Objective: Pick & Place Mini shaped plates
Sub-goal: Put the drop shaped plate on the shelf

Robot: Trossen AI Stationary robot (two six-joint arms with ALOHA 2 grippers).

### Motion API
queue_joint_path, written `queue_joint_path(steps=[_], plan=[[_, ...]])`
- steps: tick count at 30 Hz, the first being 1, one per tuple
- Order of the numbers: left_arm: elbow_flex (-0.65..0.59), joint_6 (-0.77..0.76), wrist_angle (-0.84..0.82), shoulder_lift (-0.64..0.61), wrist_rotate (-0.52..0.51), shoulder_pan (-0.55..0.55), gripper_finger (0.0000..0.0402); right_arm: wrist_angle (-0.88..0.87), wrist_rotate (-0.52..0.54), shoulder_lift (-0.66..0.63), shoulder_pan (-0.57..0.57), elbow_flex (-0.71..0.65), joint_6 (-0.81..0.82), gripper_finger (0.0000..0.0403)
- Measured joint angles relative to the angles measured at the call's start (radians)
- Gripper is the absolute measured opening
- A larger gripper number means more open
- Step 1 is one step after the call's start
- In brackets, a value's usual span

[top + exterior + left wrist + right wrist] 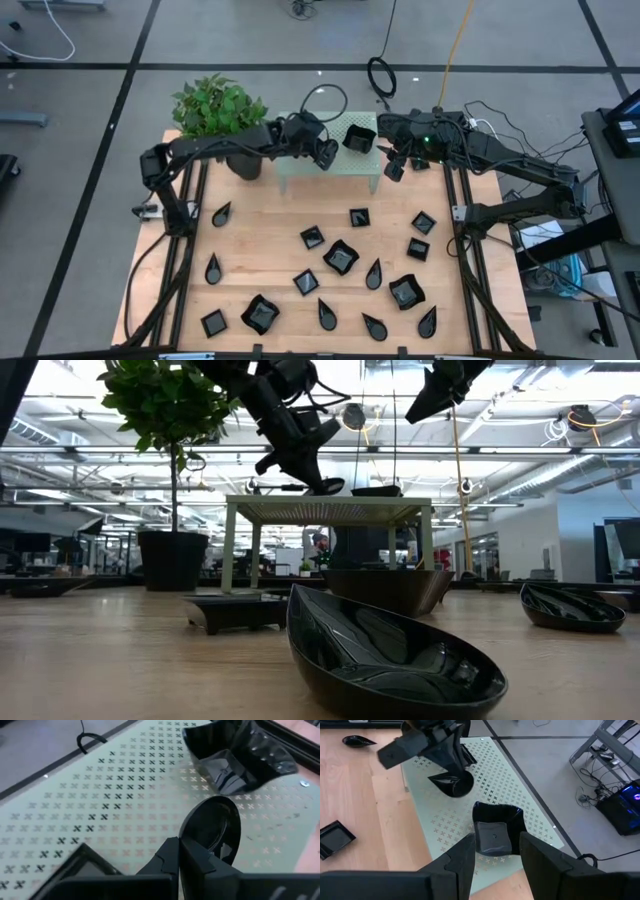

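A pale green perforated stand (300, 172) sits at the table's far middle. On it rests a wavy-edged black plate (358, 138) (495, 830), and a flat square plate (466, 755) lies behind my left gripper. My left gripper (324, 150) (180, 857) hangs over the stand, shut on a black teardrop plate (212, 825) (452, 785). My right gripper (393, 168) (495, 857) hovers open at the stand's right end, its fingers on either side of the wavy plate but short of it. Several more mini shaped plates (340, 257) lie on the wooden table. My left gripper pinches the teardrop plate's rim near its round end (189, 845) between the two fingers. The fingers slant down over the stand from the table's left. The plate sticks out beyond the fingertips, tilted, close over the stand top; whether it touches I cannot tell.
A potted plant (218, 108) in a dark pot (244, 163) stands at the stand's left end. Dark frame rails (185, 230) (470, 250) run along both sides of the table. In the low view a teardrop plate (390, 660) lies close in front.
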Motion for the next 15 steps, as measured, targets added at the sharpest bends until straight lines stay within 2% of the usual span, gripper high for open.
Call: queue_joint_path(steps=[7,15], plan=[[0.0,0.004,0.0,0.01,0.008,0.025,0.0027,0.0,0.0,0.0,0.0,0.0,0.0,0.0141],[0.0,0.012,0.007,0.02,0.008,0.026,0.003,0.0,0.0,0.0,0.0,0.0,0.005,0.0141]])
